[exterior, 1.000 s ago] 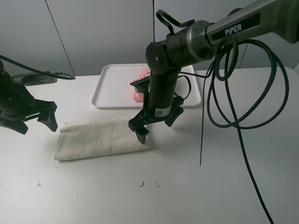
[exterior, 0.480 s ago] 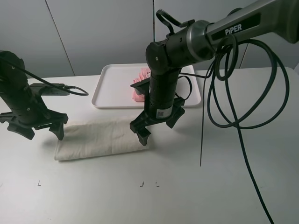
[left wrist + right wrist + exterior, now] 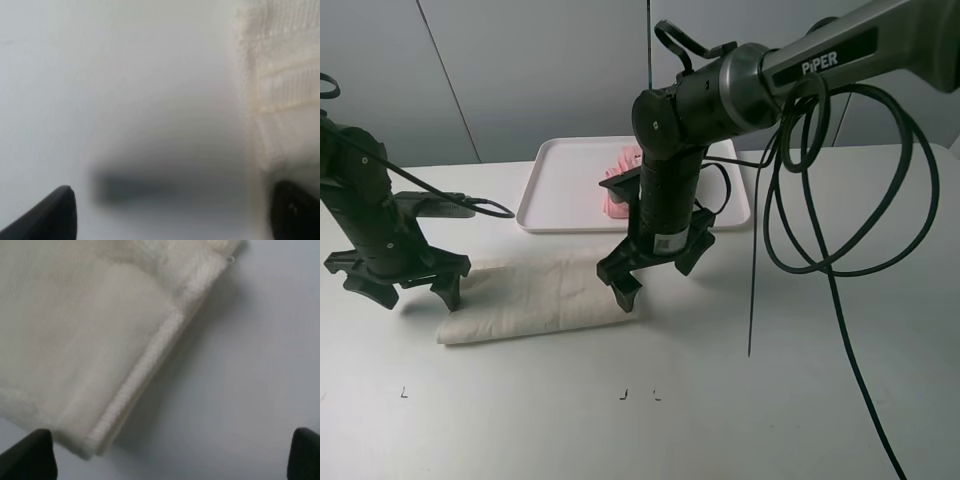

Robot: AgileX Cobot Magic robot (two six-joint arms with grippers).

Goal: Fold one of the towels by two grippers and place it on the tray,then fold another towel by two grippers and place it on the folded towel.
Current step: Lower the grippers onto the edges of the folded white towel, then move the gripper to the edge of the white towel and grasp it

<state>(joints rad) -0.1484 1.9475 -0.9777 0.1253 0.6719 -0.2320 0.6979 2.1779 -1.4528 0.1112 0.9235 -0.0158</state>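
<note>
From the high camera, the cream towel (image 3: 535, 298) lies flat on the table (image 3: 740, 400), just in front of the tray (image 3: 560, 190), where a pink towel (image 3: 620, 180) already sits. The right gripper (image 3: 655, 268) hangs over the towel's right end, jaws spread; the left gripper (image 3: 408, 283) stands at the left end, also spread, mostly beside the cloth.

In the left wrist view, the towel's edge (image 3: 280, 90) passes by one fingertip (image 3: 295, 210) while the other is over bare table. Closing here might pinch only a fringe or nothing.

In the right wrist view, the towel's corner (image 3: 100, 355) shows layered edges between wide fingertips (image 3: 30, 455). Grabbing just the top layer would undo the fold on lifting.
</note>
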